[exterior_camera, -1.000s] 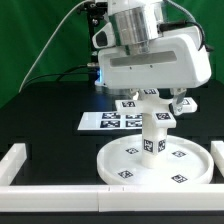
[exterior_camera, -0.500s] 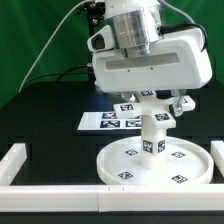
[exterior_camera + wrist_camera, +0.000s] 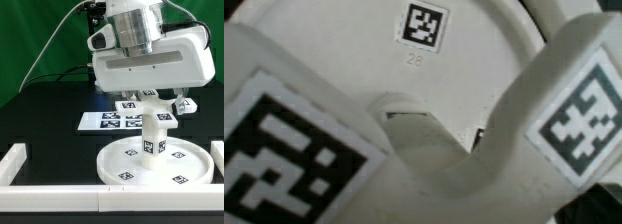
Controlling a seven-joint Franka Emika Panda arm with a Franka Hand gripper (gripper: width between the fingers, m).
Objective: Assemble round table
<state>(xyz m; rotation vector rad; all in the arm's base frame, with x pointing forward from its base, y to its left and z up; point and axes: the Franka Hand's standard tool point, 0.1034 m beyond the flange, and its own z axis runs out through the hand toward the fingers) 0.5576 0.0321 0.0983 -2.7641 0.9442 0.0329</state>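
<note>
Fitting the cross-shaped base (image 3: 150, 113) onto the upright leg (image 3: 153, 137) appears the step in hand; hand (image 3: 150, 98) directly above it, open; next, seat it squarely.

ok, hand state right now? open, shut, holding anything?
Hand: open. It sits right down on the base, but only the exterior view shows a fingertip.

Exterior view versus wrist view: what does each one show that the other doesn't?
Only the exterior view shows the marker board behind the round disc and the border wall in front. Only the wrist view shows, close up, the notch between two tagged arms of the cross-shaped base. Both show the cross-shaped base above the round disc.
</note>
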